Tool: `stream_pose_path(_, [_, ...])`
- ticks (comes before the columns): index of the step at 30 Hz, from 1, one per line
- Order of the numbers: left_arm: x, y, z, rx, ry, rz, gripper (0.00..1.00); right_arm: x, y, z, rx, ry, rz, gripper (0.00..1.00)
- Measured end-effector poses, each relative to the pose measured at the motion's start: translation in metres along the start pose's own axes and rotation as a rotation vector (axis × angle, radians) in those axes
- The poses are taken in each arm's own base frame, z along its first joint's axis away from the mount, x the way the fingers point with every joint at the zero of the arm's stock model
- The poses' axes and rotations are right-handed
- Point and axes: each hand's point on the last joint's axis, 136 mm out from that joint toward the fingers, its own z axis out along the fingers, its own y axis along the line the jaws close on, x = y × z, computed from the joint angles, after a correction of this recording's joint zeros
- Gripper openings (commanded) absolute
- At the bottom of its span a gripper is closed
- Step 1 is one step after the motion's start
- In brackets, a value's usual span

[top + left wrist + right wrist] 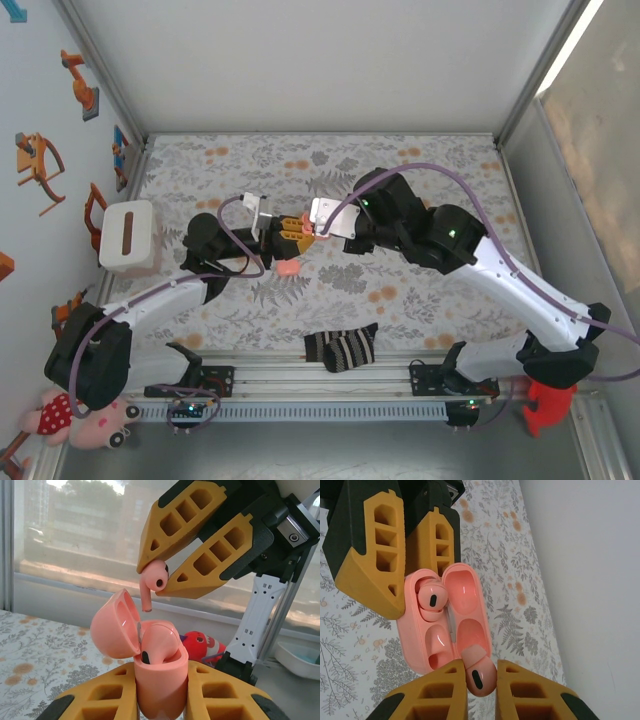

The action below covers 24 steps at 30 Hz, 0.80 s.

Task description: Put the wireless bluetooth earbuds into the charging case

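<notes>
From above, both arms reach to the middle of the flower-print desk (420,300). The left claw (283,235) and right claw (312,228) meet tip to tip just left of centre. What they hold is too small to tell apart here. A pink rounded thing (288,267) lies on the cloth just below them.

In the left wrist view, the left claw (161,670) at the bottom edge is pressed onto the pink charging case (160,690) and holds it upright. Its lid (112,627) is swung open to the left. A seated earbud (159,642) already fills one well. Top centre, the right claw pinches the free earbud (156,576) by its head. The stem hangs almost straight down, just above the case mouth and slightly left of its middle, not touching.

In the right wrist view, the right claw (481,669) at the bottom edge is clamped on the free earbud, stem pointing up the frame. The empty well (437,647) lies just up and left of the stem tip, which sits over the lid's end. I judge the right arm must shift towards that well, then push along the stem's axis.
</notes>
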Motion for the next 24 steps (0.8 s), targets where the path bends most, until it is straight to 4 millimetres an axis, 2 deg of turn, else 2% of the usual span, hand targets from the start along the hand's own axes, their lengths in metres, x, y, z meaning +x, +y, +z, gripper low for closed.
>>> stream_pose_path(21, [-0.004, -0.003, 0.0, 0.012, -0.012, 0.007, 0.0, -0.006, 0.009, 0.006, -0.045, -0.023, 0.001, 0.17])
stream_pose_path(24, [-0.004, -0.003, 0.0, 0.013, -0.013, 0.009, 0.0, -0.006, 0.011, 0.006, -0.053, -0.023, 0.008, 0.2])
